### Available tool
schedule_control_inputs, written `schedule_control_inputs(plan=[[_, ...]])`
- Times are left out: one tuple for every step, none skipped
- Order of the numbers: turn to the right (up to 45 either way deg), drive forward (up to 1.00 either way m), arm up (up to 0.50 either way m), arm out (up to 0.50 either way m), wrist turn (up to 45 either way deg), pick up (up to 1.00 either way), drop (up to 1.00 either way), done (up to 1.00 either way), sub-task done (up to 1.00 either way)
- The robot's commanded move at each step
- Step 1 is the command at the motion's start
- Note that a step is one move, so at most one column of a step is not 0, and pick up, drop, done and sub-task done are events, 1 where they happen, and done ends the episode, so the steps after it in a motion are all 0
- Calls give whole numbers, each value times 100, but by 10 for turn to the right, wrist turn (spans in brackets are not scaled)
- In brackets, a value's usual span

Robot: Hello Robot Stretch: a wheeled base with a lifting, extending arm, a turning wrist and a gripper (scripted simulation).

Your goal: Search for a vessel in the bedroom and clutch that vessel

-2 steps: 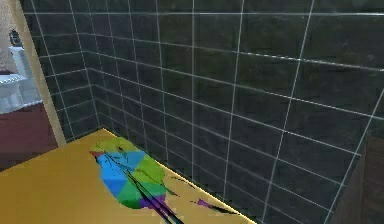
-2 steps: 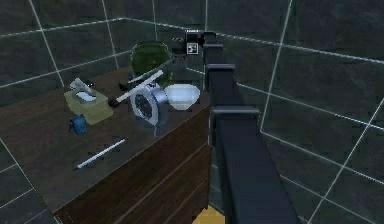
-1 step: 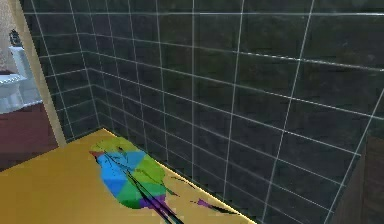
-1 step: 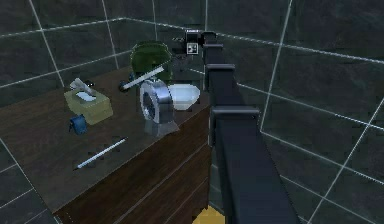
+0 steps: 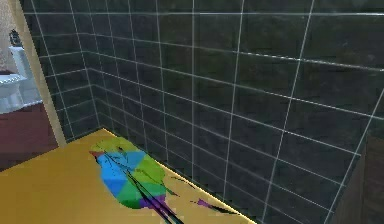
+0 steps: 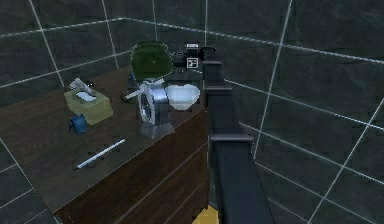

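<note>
Gripper (image 6: 171, 62) of mine sits near the green vessel (image 6: 150, 53) on the table (image 6: 50, 135) — placed to grasp it, I judge — whether it holds anything, I cannot tell.

A yellow surface (image 5: 60, 180) fills the lower left corner, its far edge running up to a wall of dark grey tiles (image 5: 230, 80) with pale grout lines. On the yellow surface, near its middle, lies a flat patch of blue, green and purple (image 5: 125, 172), crossed by thin dark lines (image 5: 152, 190). Left of the yellow surface, beyond the wall's edge, reddish-brown floor (image 5: 25, 135) shows, with a white fixture (image 5: 12, 88) above it.
</note>
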Motion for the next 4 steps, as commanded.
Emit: schedule_control_inputs(plan=[[0,0,4,0,0,0,0,0,0],[0,0,-4,0,0,0,0,0,0],[0,0,4,0,0,0,0,0,0],[0,0,0,0,-450,0,0,0,0]])
